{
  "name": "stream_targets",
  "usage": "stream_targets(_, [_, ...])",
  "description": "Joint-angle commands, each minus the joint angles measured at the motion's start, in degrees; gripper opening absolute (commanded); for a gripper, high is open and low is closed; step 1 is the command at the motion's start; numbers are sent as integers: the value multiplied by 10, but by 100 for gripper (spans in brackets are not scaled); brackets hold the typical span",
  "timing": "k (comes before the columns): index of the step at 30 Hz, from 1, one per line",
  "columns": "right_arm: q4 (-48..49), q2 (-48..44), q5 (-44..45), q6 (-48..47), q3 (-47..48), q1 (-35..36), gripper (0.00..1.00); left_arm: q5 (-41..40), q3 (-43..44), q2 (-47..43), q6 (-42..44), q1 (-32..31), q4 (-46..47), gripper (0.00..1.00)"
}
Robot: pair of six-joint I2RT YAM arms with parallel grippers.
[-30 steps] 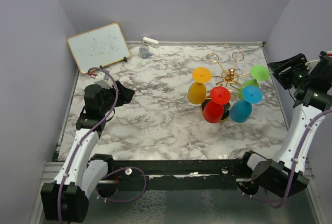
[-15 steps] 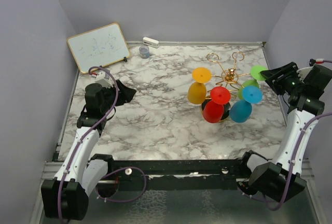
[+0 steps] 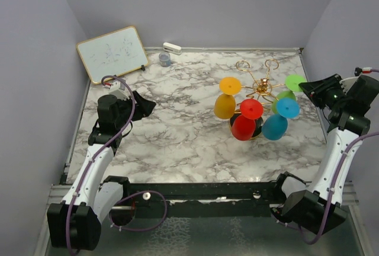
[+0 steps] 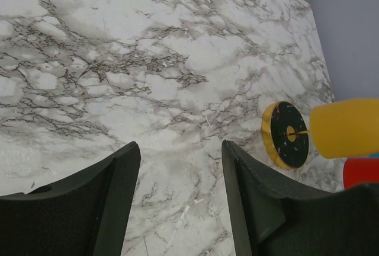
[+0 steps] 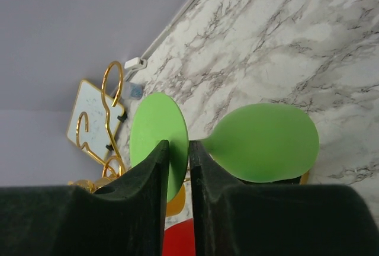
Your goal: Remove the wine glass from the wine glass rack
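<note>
Four glasses [image 3: 249, 120] are hanging over the marble table [image 3: 177, 131], bowl-down on the wine glass rack [image 3: 260, 88] toward its right side. The right gripper [image 5: 179, 167] is sitting at the green wine glass [image 5: 260, 143], jaws nearly together over its foot; whether they are biting, I cannot tell. A skewed pull is risking tipping the rack or knocking the blue glass [image 3: 277, 123]. The left gripper [image 4: 180, 191] is hovering agape, well apart.

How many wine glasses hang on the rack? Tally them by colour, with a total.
Orange wine glass: 1
Red wine glass: 1
Blue wine glass: 1
Green wine glass: 1
Total: 4
</note>
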Motion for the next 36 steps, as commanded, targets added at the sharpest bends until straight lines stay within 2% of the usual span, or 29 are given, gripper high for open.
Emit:
stream_targets(1, [12, -11, -4, 7, 1, -3, 17, 16, -4, 0, -4, -3, 16, 59])
stream_targets(8, [-1, -16, 1, 14, 28, -3, 1, 17, -6, -1, -5, -3, 16, 59])
stream_targets(14, [20, -23, -28, 55, 19, -3, 1, 19, -8, -1, -7, -3, 18, 59])
stream_targets(23, [137, -36, -118, 157, -46, -3, 1, 20, -8, -2, -10, -3, 19, 59])
stream_targets(31, [155, -38, -161, 160, -51, -3, 1, 21, -10, -3, -13, -3, 23, 59])
stream_targets(36, [131, -46, -161, 151, -50, -3, 1, 23, -11, -2, -14, -3, 23, 59])
